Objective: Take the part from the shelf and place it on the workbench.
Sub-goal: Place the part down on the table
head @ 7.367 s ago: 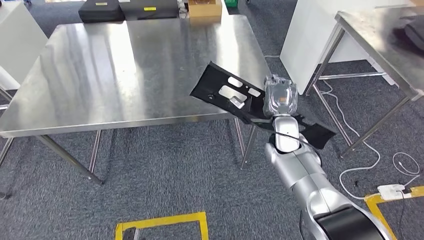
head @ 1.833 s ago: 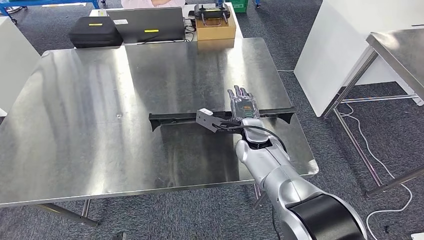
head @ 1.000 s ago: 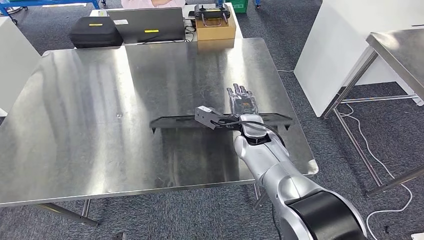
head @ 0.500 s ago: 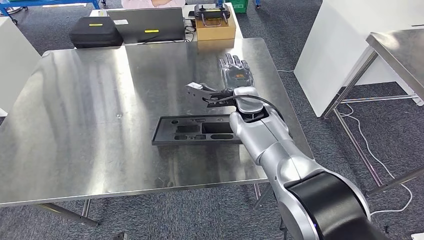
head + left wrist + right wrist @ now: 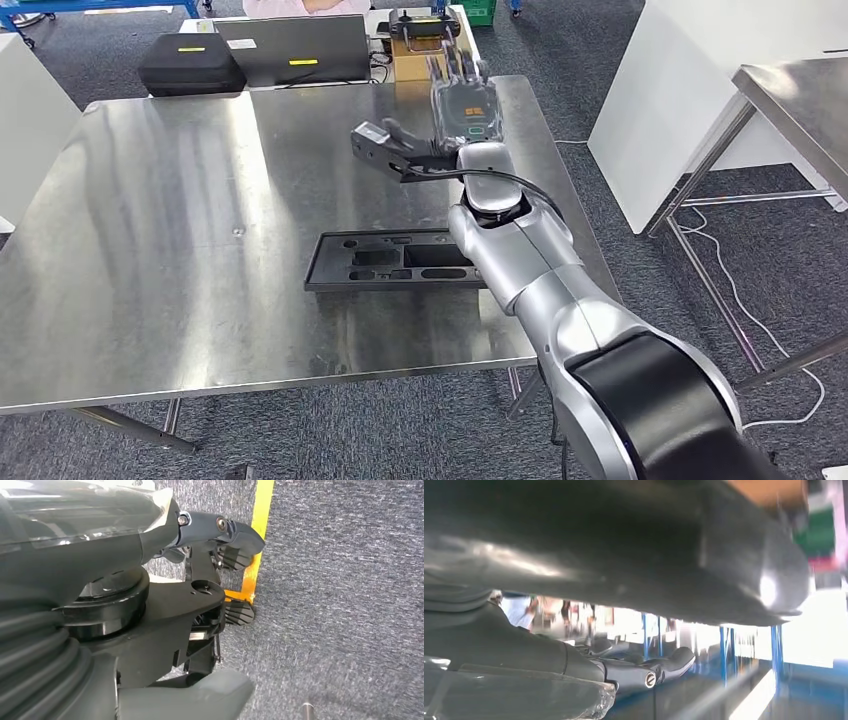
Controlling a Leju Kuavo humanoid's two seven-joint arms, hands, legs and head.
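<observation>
The black moulded part (image 5: 395,260) lies flat on the steel workbench (image 5: 180,230), near its right front, cut-outs facing up. My right hand (image 5: 440,115) hovers above and beyond the part, raised off the table, fingers spread with the thumb out to the side and nothing in it. Part of the right forearm covers the part's right end. In the right wrist view the thumb and fingers (image 5: 664,665) stand apart, holding nothing. My left hand (image 5: 220,580) hangs over the carpet, fingers apart and holding nothing.
At the far table edge stand a black case (image 5: 190,62), a laptop (image 5: 295,48) and a cardboard box (image 5: 420,52). A white cabinet (image 5: 720,90) and a second steel table (image 5: 800,95) stand to the right. Yellow floor tape (image 5: 257,540) runs beneath my left hand.
My right hand carried the part over the bench, set it down and let go; the part tipped flat. The hand has since risen and moved toward the far edge.
</observation>
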